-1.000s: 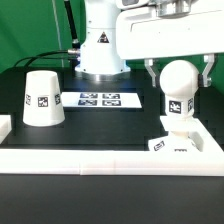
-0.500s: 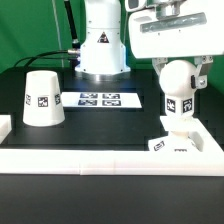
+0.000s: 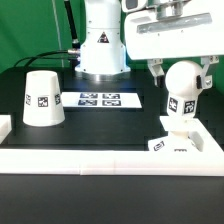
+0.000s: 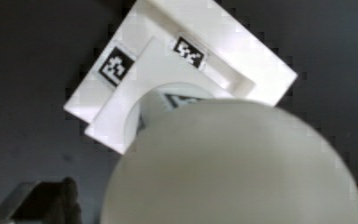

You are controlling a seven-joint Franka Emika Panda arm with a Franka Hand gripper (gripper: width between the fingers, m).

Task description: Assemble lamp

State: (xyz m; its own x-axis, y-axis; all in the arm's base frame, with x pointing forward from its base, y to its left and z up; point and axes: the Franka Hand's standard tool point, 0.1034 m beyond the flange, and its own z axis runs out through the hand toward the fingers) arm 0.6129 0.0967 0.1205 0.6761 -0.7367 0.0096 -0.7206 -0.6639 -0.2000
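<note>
The round white bulb [image 3: 180,95] stands upright on its stem in the low square base [image 3: 182,143] at the exterior view's right. My gripper [image 3: 181,72] reaches down from above, with one finger on each side of the bulb's upper half, open round it. The bulb's tag faces toward the exterior view's right. The tapered shade [image 3: 43,97] stands alone, wide end down, at the exterior view's left. In the wrist view the bulb [image 4: 247,160] fills the near field and the base [image 4: 176,60] lies beyond it. A dark finger [image 4: 43,205] shows beside the bulb.
The marker board [image 3: 100,99] lies flat between shade and base. The robot's white body [image 3: 100,40] stands behind it. A raised white wall [image 3: 110,160] runs along the front of the black table, with a short piece at the left [image 3: 5,125].
My gripper has opened wider round the bulb. The bulb has turned, and its tag has swung toward the exterior view's left. Shade and base have not moved.
</note>
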